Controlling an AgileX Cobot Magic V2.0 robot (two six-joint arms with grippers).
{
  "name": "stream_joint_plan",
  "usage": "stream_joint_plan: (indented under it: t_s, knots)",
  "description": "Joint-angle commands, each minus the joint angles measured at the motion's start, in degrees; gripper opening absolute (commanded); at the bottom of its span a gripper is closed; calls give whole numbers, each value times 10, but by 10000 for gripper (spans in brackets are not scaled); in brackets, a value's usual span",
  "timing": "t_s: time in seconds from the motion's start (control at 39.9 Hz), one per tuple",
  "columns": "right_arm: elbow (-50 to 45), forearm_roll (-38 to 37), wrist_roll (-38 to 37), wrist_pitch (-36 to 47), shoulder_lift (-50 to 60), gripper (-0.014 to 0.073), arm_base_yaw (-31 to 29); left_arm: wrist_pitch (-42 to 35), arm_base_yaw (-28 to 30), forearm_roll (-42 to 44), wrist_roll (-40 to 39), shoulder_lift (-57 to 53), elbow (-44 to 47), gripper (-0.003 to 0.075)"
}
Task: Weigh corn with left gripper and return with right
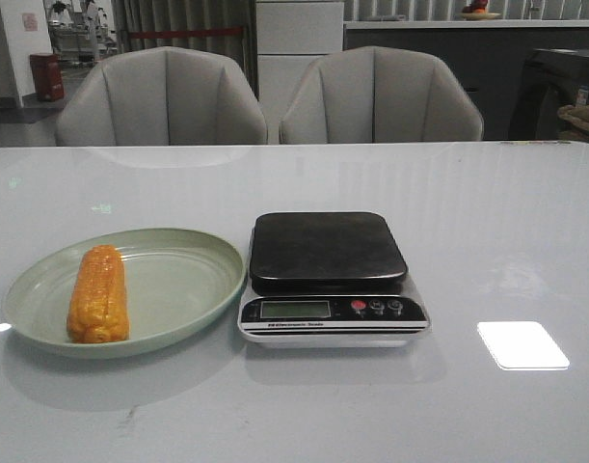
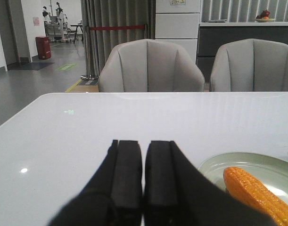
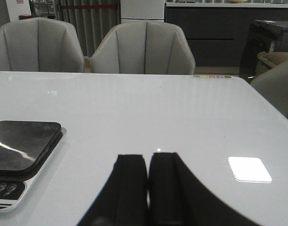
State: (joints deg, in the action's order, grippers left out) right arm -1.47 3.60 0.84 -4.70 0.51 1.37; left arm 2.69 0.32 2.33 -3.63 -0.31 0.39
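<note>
Nothing of the task looks done yet. The corn (image 1: 98, 294) lies lengthwise on the left part of a pale green oval plate (image 1: 193, 280), and the black platform of the kitchen scale (image 1: 328, 275), just beside the plate on its right, carries nothing. The scale's display is too small to read, so I cannot tell whether it is switched on. All of the work seems to remain: the pick from the plate, the placement on the platform, the weighing, and the return by the other arm.

Neither arm shows in the front view. In its own wrist view the left gripper (image 2: 143, 188) is slightly open, the two black fingers close together with only a narrow gap between them and nothing held. It hangs over bare counter, with the corn and the plate's rim near it to one side. The right gripper (image 3: 148, 188) is likewise slightly open and empty, over the counter (image 1: 487, 212) beside the scale, whose corner and buttons show at the edge of that view.

The counter is a glossy white slab that mirrors the ceiling lights, one as a bright rectangle (image 1: 522, 344) to the right of the scale. Two grey upholstered chairs (image 1: 162, 96) stand at its far edge. Behind them are white drawers, dark cabinetry, curtains and an open floor area.
</note>
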Motion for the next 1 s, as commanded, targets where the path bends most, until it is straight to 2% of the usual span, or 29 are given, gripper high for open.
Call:
stream_joint_plan:
  t_s: [0.0,0.65,0.78,0.93,0.98]
  knots:
    - [-6,-4,5,47,11,176,-3,-43,0,-5,-1,-13,17,114]
    - [-6,-4,5,47,11,176,-3,-43,0,-5,-1,-13,17,113]
    - [-6,-4,5,47,11,176,-3,-98,0,-5,-1,-13,17,114]
    - [-6,-4,5,47,11,176,-3,-199,0,-23,-7,-13,16,113]
    - [-6,-4,5,47,11,177,-2,-209,0,-23,-7,-12,11,113]
